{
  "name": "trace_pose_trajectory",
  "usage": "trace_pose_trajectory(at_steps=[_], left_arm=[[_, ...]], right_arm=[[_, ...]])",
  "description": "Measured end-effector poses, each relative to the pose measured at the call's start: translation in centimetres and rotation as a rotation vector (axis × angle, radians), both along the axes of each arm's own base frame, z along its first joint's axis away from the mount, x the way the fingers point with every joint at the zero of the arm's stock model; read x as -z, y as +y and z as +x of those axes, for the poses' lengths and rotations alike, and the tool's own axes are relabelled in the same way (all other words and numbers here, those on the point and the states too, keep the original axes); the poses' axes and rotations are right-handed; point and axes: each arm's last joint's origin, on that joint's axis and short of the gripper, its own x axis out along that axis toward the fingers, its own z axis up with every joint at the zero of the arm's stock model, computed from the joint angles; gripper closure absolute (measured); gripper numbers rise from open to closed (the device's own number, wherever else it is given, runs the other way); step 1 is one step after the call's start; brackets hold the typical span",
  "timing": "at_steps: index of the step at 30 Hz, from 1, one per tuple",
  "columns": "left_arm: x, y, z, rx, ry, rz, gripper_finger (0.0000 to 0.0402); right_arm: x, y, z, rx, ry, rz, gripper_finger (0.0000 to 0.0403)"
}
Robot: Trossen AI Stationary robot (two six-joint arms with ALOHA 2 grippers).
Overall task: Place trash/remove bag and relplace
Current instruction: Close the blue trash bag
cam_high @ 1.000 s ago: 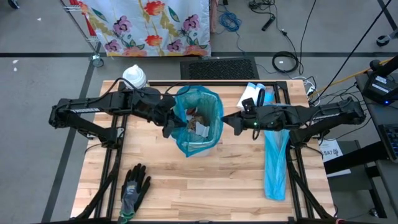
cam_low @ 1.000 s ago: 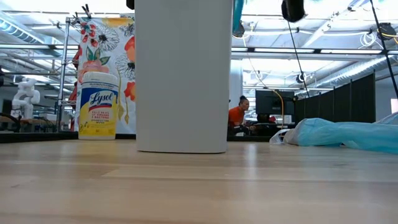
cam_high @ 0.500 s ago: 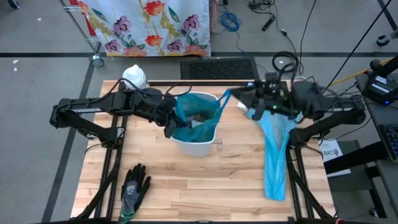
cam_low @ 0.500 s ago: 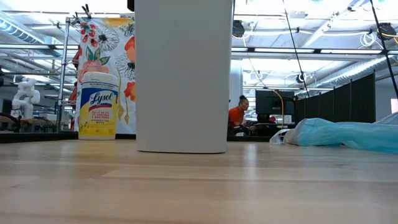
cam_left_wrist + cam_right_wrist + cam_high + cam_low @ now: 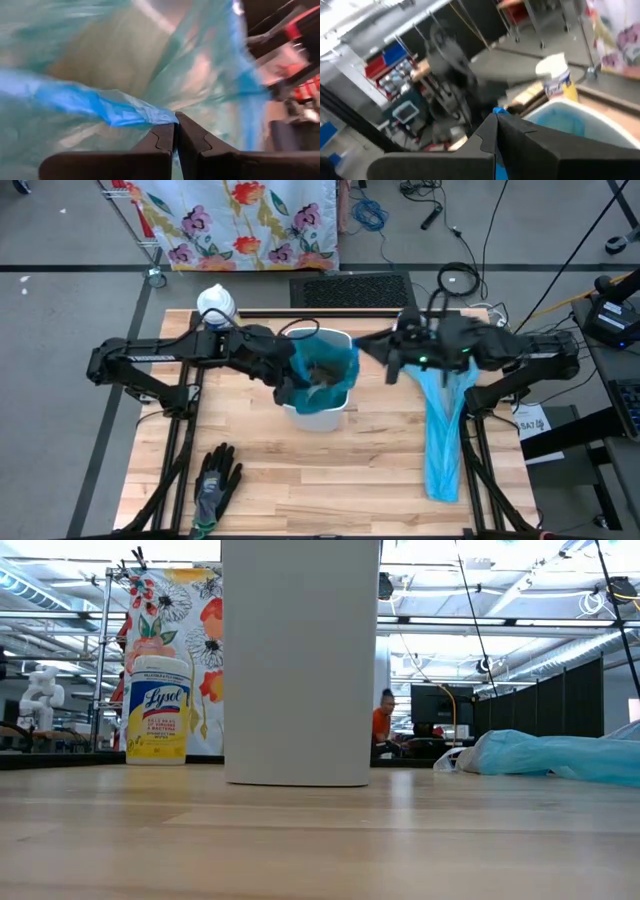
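A white bin (image 5: 318, 412) (image 5: 300, 660) stands mid-table with a blue bag (image 5: 330, 360) in it. Brown and white trash (image 5: 322, 372) lies inside the bag. My left gripper (image 5: 289, 388) (image 5: 175, 129) is shut on the bag at the bin's left side. My right gripper (image 5: 368, 343) (image 5: 496, 116) is shut on the bag's right side, up above the bin's right rim. Neither gripper shows in the low view. My left gripper pinches a bunched fold of the bag's left rim (image 5: 150, 116) between its two fingers, coming from the table's left and slanting down. The plastic runs taut away from the fingers. My right gripper pinches a small piece of the bag's right rim (image 5: 501, 110) between its fingers, coming almost level from the table's right. The rim is lifted clear of the bin.
A second blue bag (image 5: 443, 435) (image 5: 560, 755) lies flat along the table's right side. A wipes canister (image 5: 217, 302) (image 5: 158, 708) stands at the far left corner. A black-and-grey glove (image 5: 215, 480) lies near the front left edge.
My right gripper has risen from beside the bin, rolling as it went, and drawn the bag's right rim up. The bag, which was folded down over the bin's outside, has come off it, and the white wall now shows. The bin has slid slightly.
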Motion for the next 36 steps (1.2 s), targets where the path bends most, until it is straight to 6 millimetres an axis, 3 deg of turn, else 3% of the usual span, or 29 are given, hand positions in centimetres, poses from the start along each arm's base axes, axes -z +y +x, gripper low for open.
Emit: trace_pose_trajectory(at_steps=[6, 10, 17, 25, 29, 36], left_arm=[[-2.6, -0.1, -1.0, 0.019, -0.205, 0.04, 0.0387], [-2.9, -0.1, -1.1, 0.025, -0.227, 0.056, 0.0387], [-2.9, -0.1, -1.1, 0.029, -0.23, 0.054, 0.0387], [-2.9, -0.5, -1.2, 0.17, -0.232, -0.006, 0.0384], [-2.8, -0.5, -1.1, 0.171, -0.227, -0.007, 0.036], [-2.5, -0.3, -1.1, 0.165, -0.198, -0.013, 0.0276]], right_arm=[[1.9, 0.7, 3.5, -0.117, 0.044, 0.025, 0.0403], [2.8, 0.7, 4.9, -0.106, 0.061, 0.022, 0.0403], [3.4, 0.8, 6.3, -0.109, 0.043, -0.002, 0.0395], [3.8, 0.6, 6.7, -0.102, 0.061, -0.004, 0.0368], [3.7, 0.6, 6.6, -0.103, 0.057, -0.003, 0.0362], [3.7, 0.6, 6.6, -0.103, 0.061, -0.004, 0.0362]])
